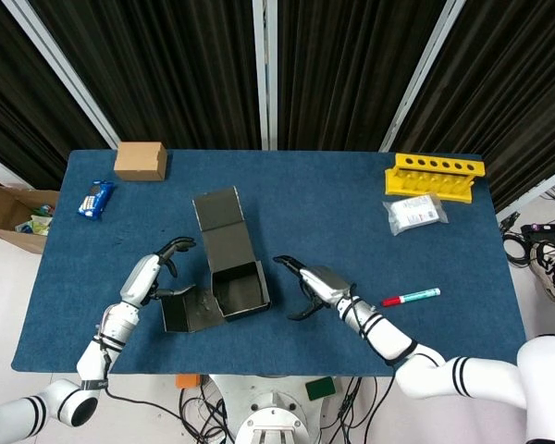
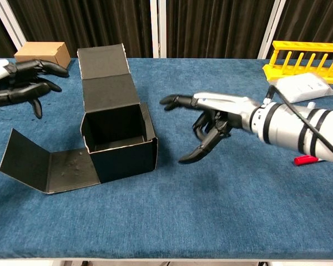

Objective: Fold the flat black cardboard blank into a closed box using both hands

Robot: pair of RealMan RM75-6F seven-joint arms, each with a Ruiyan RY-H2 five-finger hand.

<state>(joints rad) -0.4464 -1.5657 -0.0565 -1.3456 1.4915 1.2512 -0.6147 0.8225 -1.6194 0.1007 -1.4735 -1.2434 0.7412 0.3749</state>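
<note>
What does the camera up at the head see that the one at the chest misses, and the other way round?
Only the head view shows the whole snack packet on the table's left edge, the cartons on the floor and the entire red-capped marker. Both views look into the black box's hollow inside. Both show the black box, the brown box, the yellow rack, the left robot hand and the right robot hand, neither touching the black box.
</note>
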